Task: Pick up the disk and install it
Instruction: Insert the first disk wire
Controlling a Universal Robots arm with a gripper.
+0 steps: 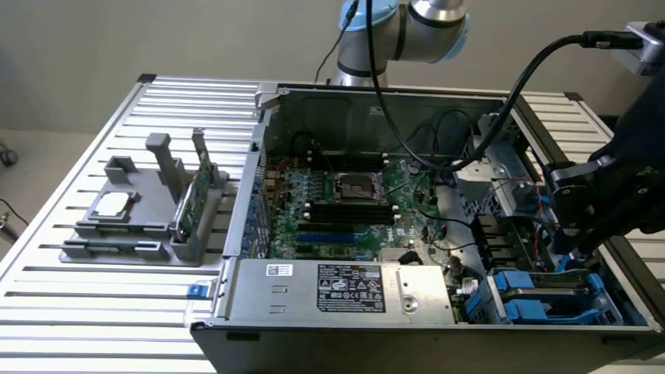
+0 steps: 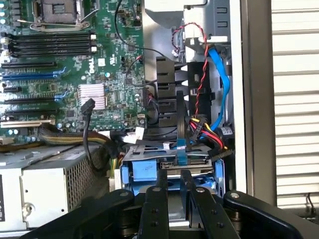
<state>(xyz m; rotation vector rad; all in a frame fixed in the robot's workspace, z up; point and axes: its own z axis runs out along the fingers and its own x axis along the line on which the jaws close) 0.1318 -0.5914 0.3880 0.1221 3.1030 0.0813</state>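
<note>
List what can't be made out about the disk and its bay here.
- Disk: its label face is hidden. The wrist view meets it at a shallow angle, and the tool lies across its near end.
- Drive bay: in the exterior view the case wall hides its lower part.
- Power supply label: the print is too small to read in the exterior view.
</note>
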